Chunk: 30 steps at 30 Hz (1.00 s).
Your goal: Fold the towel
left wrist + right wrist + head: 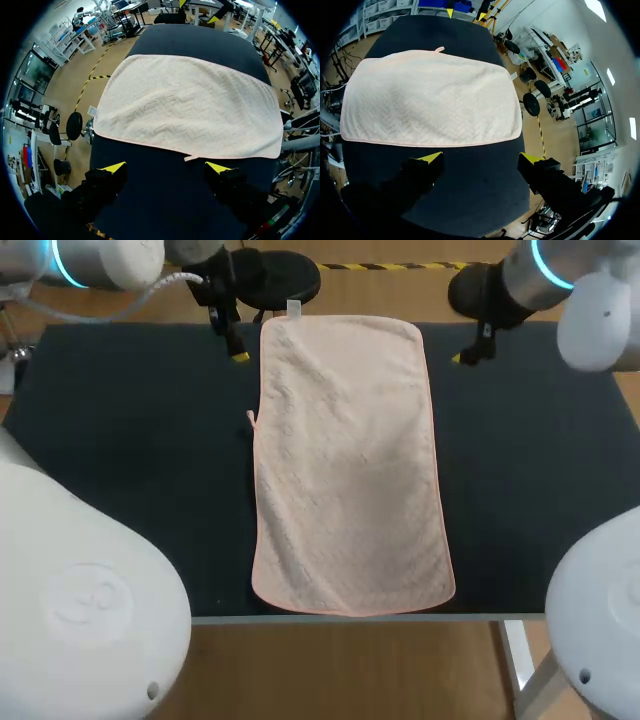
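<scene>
Item count: one towel [345, 465], one table [120, 440], two grippers. The towel is pale pink and lies flat and unfolded in a single layer at the middle of the dark table. Its long sides run from the table's far edge to the near edge, and its short ends reach both. It carries two small attachments: one loop [250, 418] on the left long edge and one white label [293, 308] at the far short end. The left gripper [166, 167] hangs over bare tabletop just beside the towel's far left corner. Its fingers are spread wide with nothing between them, and the left long edge lies ahead of them. The right gripper [481, 158] hangs in the mirrored position beside the far right corner, fingers likewise spread wide and holding nothing. Neither gripper touches the towel. In the head view, the white arm housings cover the table's two near corners.
</scene>
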Available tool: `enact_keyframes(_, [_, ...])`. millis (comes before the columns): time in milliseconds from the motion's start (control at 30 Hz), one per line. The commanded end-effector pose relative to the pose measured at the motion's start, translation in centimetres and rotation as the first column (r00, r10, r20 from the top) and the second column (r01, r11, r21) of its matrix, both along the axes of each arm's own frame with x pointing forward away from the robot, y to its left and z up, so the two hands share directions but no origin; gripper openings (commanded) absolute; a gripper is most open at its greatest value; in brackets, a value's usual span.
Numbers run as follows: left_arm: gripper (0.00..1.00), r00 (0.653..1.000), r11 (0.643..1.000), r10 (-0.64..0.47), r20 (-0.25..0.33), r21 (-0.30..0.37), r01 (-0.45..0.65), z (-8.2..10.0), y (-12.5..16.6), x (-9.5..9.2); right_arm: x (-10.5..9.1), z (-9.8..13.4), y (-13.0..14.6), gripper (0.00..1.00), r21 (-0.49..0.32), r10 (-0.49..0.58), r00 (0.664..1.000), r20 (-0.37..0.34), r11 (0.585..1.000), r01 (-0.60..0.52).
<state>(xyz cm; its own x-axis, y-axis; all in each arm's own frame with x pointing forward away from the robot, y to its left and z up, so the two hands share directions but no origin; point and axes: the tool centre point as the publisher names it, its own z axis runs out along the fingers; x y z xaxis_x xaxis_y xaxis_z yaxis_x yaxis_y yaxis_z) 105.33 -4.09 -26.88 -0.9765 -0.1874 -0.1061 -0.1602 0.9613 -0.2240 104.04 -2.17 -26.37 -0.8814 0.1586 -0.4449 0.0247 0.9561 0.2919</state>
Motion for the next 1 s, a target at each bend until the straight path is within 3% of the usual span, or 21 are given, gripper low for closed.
enact_keyframes(33, [1.00,0.998,1.000,-0.002,-0.066,0.030,0.004,-1.2,-0.7,0.5,-0.8,-1.5,0.7,1.00,-0.137,-0.057,0.998,-0.005,0.989,0.056])
enact_keyframes(333, [1.00,0.985,1.000,-0.016,-0.169,0.012,0.018,-4.1,-2.5,-1.1,-2.8,-5.0,1.6,1.00,-0.236,-0.030,0.996,-0.083,0.972,0.010])
enact_keyframes(433, [1.00,0.982,1.000,-0.022,-0.189,0.007,0.024,-4.3,-2.9,-1.1,-3.0,-5.1,1.6,1.00,-0.225,0.007,0.995,-0.103,0.974,-0.030])
enact_keyframes(1000, [1.00,0.983,1.000,-0.023,-0.181,0.016,0.026,-4.1,-2.7,-0.9,-3.0,-5.1,1.6,1.00,-0.225,0.007,0.995,-0.103,0.974,-0.030])
